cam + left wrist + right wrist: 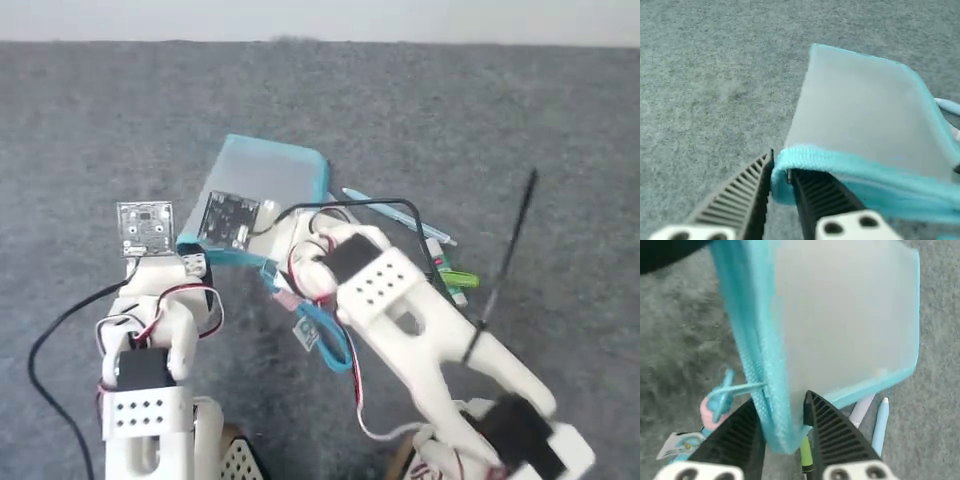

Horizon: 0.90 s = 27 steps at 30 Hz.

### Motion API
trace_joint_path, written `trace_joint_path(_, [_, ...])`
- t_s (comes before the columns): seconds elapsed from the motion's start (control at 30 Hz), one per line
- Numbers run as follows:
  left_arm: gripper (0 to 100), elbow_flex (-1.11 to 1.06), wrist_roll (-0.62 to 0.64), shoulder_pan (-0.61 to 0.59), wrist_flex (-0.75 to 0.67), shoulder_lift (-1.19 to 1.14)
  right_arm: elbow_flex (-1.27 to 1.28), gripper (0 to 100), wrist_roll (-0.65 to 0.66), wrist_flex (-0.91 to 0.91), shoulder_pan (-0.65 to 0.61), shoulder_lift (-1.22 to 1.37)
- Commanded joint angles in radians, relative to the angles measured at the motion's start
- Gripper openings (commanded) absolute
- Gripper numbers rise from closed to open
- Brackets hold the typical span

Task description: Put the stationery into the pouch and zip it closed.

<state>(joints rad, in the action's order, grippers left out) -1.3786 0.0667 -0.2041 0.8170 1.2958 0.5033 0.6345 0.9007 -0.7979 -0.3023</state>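
Observation:
The pouch (pixel 270 175) is translucent with cyan edging and lies mid-table, its zipper edge facing the arms. My left gripper (pixel 197 262) is shut on its near left corner; in the left wrist view the ribbed fingers (pixel 812 192) of the left gripper (pixel 779 169) pinch the cyan edge of the pouch (pixel 860 115). My right gripper (pixel 782 410) is shut on the zipper edge of the pouch (pixel 840 315), beside the zipper pull (pixel 727 390). Pens (pixel 400 212) and a green marker (pixel 457 280) lie on the table to the right of the pouch.
A blue strap with a paper tag (pixel 322 335) trails from the pouch toward the arms, under the right arm (pixel 400 300). A light blue pen (pixel 881 422) and a white one (pixel 861 412) lie beside the pouch. A grey carpet-like surface (pixel 100 120) covers the table.

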Motion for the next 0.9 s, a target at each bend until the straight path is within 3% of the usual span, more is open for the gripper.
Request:
trace_joint_path(0.0, [10,0.048,-0.006,0.009,0.000,-0.006,0.043,0.8,-0.018,0.022,-0.079,-0.174])
trace_joint_path(0.33, [1,0.045,-0.038,0.009,0.000,-0.006,0.118,0.8,-0.011,0.021,-0.076,-0.265])
trace_joint_path(0.43, [4,0.045,-0.069,0.009,0.000,-0.006,0.121,0.8,-0.011,0.016,-0.076,-0.265])
trace_joint_path(0.63, [17,0.044,-0.276,0.110,0.015,-0.012,0.124,0.8,-0.011,0.024,-0.133,-0.266])
trace_joint_path(0.87, [17,0.044,-0.330,0.117,0.006,-0.014,0.218,0.8,-0.011,0.024,-0.139,-0.421])
